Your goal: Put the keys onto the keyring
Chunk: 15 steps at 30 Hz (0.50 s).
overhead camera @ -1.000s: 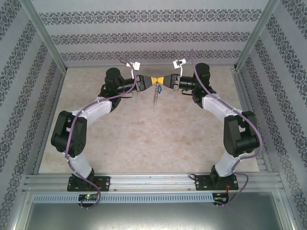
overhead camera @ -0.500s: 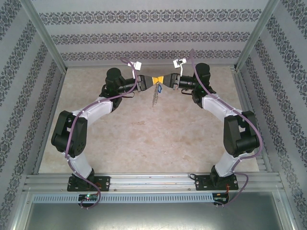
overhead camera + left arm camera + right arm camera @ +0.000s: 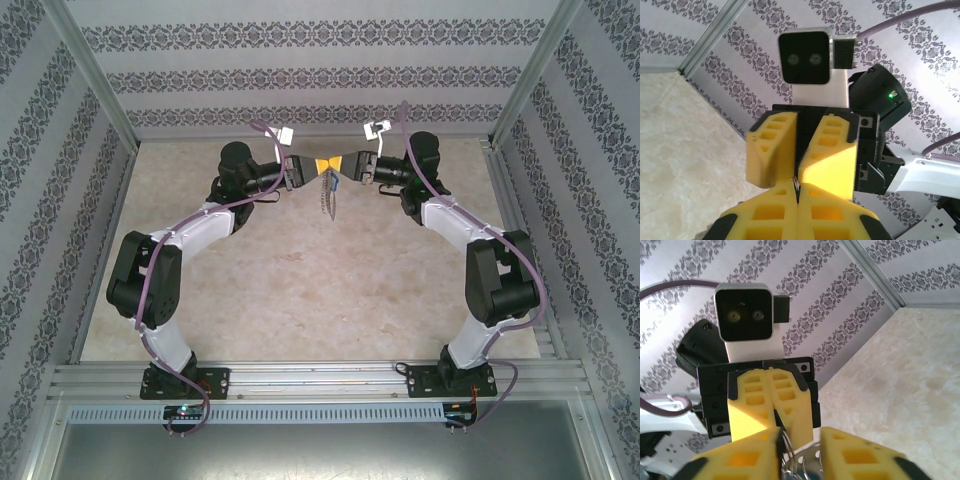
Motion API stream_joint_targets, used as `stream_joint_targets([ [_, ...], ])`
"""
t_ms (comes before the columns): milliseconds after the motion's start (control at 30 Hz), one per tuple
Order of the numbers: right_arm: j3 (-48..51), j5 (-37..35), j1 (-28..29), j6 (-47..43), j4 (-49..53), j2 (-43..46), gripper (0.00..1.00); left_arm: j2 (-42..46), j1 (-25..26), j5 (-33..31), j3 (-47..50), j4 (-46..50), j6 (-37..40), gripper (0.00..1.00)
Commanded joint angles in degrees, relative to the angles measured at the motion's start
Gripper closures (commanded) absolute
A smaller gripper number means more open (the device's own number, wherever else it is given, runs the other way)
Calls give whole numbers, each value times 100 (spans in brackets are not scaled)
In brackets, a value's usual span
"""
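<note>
- The left gripper (image 3: 319, 166) is hovering over the middle of the bench's (image 3: 300, 290) far edge. Its yellow fingers (image 3: 765, 215) are pressing flat together on a thin sliver of metal.
- That sliver is looking like the keyring (image 3: 786, 439), which is showing as a fine wire loop at those tips, mostly hidden.
- The chain (image 3: 328, 200) is dangling below the point where the two grippers are meeting tip to tip. Its links are too small to separate.
- The keys (image 3: 802, 466) are sitting between the fingers of the right gripper (image 3: 343, 166), cut off by the frame's bottom edge. A pierced silver piece and a hint of blue are showing.
- The right gripper is letting go of them with its fingers narrowly apart.
</note>
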<state>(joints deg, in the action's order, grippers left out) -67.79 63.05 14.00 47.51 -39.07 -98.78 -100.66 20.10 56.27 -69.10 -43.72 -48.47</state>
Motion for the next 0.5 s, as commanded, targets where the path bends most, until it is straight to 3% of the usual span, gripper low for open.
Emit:
stream_joint_targets([
  [0,244,-354,-148,89,-286,334,63,67,56,-64,98,-562,-42,100],
  [167,993,-1112,-403,5,-346,849,56,186,66,-257,214,-707,-28,100],
  [467,2272,-2412,-69,-817,-464,1653,55,309,106,-568,436,-1090,-83,100],
])
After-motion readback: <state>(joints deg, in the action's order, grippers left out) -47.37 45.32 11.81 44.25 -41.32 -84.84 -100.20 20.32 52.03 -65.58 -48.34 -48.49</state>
